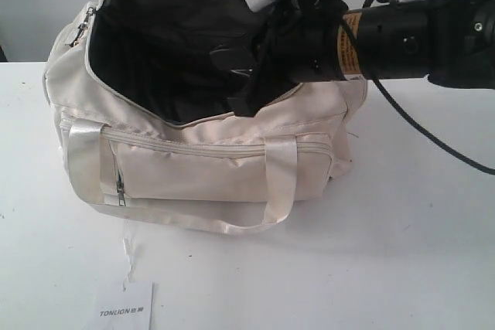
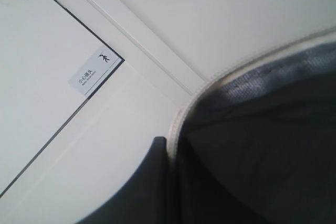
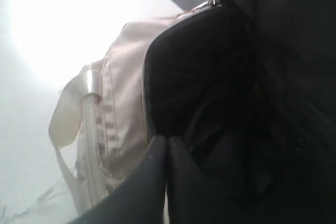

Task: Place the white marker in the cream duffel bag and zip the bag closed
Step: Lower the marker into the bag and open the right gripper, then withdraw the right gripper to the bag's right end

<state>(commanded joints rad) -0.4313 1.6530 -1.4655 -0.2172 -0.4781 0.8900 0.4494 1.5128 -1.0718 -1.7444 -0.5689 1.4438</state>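
My right pincer, pressed together, is above the open cream duffel bag. My left pincer appears to pinch its flap. White marker unseen, zipping outstanding.

White tabletop; pale panelled wall, small sign.

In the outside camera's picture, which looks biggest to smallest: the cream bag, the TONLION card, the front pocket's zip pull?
1. the cream duffel bag
2. the TONLION card, partly cut off by the frame and nearer the camera
3. the zip pull
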